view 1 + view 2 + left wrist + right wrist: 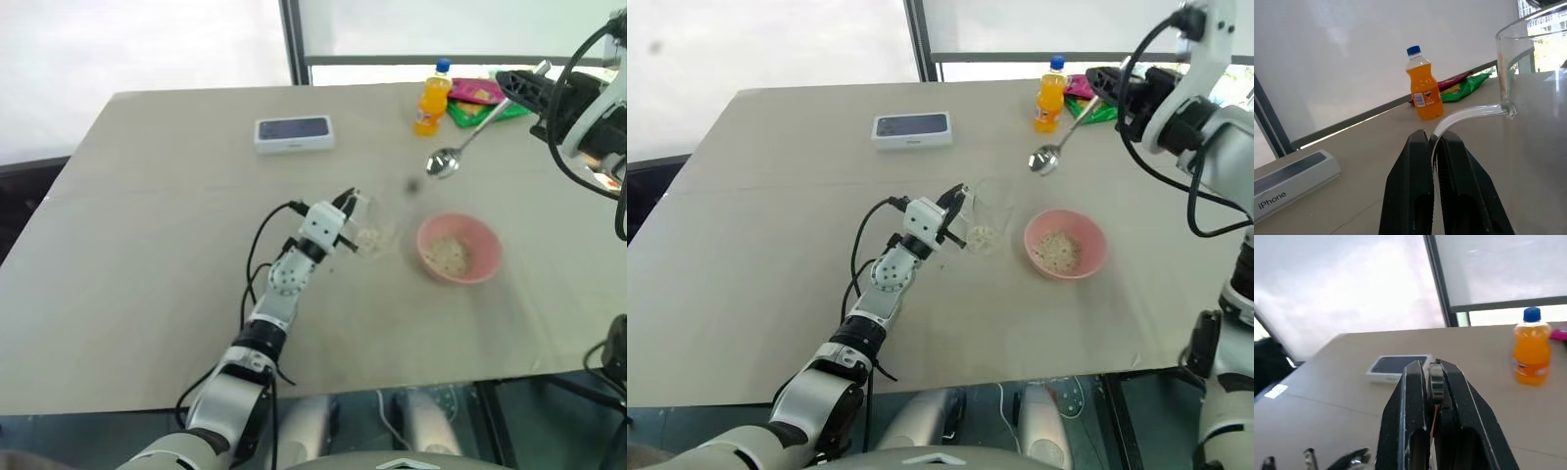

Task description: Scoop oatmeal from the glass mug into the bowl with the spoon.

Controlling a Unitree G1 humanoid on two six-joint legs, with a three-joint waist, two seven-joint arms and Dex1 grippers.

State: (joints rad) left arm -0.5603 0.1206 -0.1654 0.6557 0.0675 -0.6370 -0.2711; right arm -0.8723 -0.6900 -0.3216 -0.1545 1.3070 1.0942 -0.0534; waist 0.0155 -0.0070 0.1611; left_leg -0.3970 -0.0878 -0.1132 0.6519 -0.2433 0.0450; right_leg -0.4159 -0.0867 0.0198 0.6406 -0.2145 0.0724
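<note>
Desk (147, 255): beige top beside a bright window.
Left gripper (1433, 142): clamped on the curved handle of the glass mug (988, 223).
Oatmeal (1056, 250): mostly in the bowl (1065, 244), just beyond the mug from that gripper; some flakes in the mug.
Right gripper (1431, 369): raised over the desk's far right, pinching the spoon (1055, 150) by its handle, its bowl hanging lower toward the mug.
Orange bottle (1050, 95): just beside the right gripper.
Phone box (912, 129): beyond the left gripper.

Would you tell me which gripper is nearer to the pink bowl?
Left. The left gripper holds the glass mug beside the bowl; the right gripper holds the spoon raised farther back.
</note>
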